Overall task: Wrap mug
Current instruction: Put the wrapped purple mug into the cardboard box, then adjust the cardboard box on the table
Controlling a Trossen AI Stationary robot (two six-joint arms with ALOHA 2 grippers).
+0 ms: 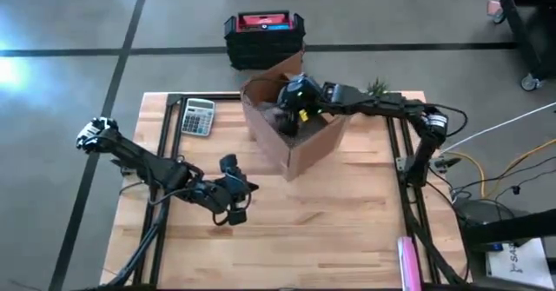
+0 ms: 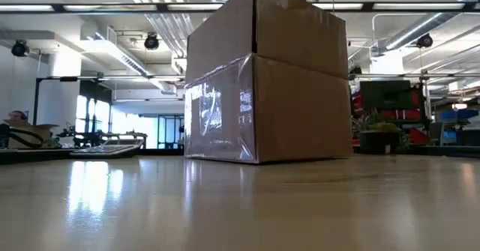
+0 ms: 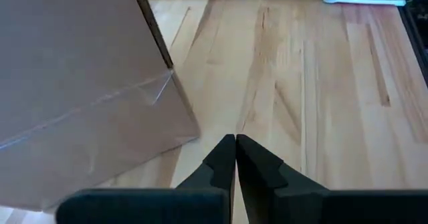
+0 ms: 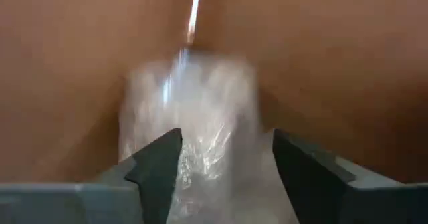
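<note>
High view: right pincer (image 4: 224,160) inside cardboard box (image 1: 300,148), fingers apart astride bubble-wrapped bundle (image 4: 200,110); left pincer (image 3: 235,154) together.

Cardboard box (image 1: 294,126) stands on the desk (image 1: 347,204), toward its far edge and near centre. Calculator (image 1: 197,116) lies on the desk to the box's left, apart from it. Crate (image 1: 264,37) sits on the floor behind the desk. Right gripper (image 1: 291,109) is inside the box, over a plastic-wrapped bundle (image 4: 200,130) (contents not discernible). Left gripper (image 1: 236,206) is over the desk's front left area.
</note>
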